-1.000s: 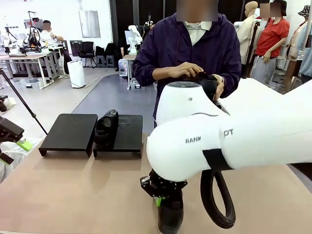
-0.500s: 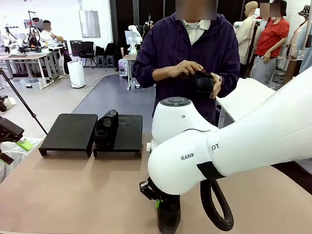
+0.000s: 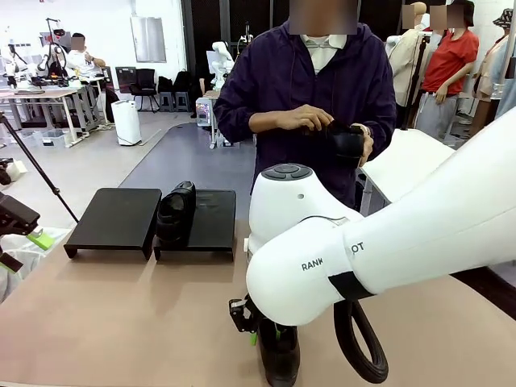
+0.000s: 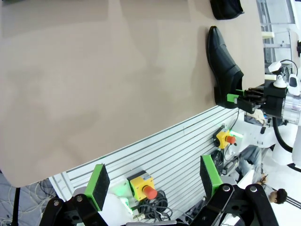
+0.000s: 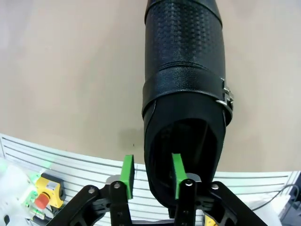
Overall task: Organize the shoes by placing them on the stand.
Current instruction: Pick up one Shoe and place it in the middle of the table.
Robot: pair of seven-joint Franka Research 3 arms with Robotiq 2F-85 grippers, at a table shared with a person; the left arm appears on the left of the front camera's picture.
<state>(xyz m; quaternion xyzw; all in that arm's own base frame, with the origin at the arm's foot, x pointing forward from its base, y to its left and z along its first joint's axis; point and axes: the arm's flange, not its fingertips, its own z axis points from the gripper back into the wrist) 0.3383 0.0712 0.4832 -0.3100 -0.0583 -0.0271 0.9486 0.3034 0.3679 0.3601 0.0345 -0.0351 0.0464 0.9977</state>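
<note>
i count two stand trays, the left tray (image 3: 113,216) and the right tray (image 3: 214,211), side by side toward the table's (image 3: 121,322) far left corner. shoes, three for sure: the first shoe (image 3: 176,211) on the right tray's left edge, the second shoe (image 3: 280,359) at the table's near edge, the third shoe (image 3: 348,143) held by the one person (image 3: 298,72). one black shape (image 4: 225,7), cut off in my left wrist view: shoe or not, i cannot tell.

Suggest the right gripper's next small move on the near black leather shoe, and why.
Probably keep opening the right gripper: its green pads straddle the black leather shoe's heel collar with a gap, and the shoe sits on the tan table, not on the matte-black platform tray.
</note>
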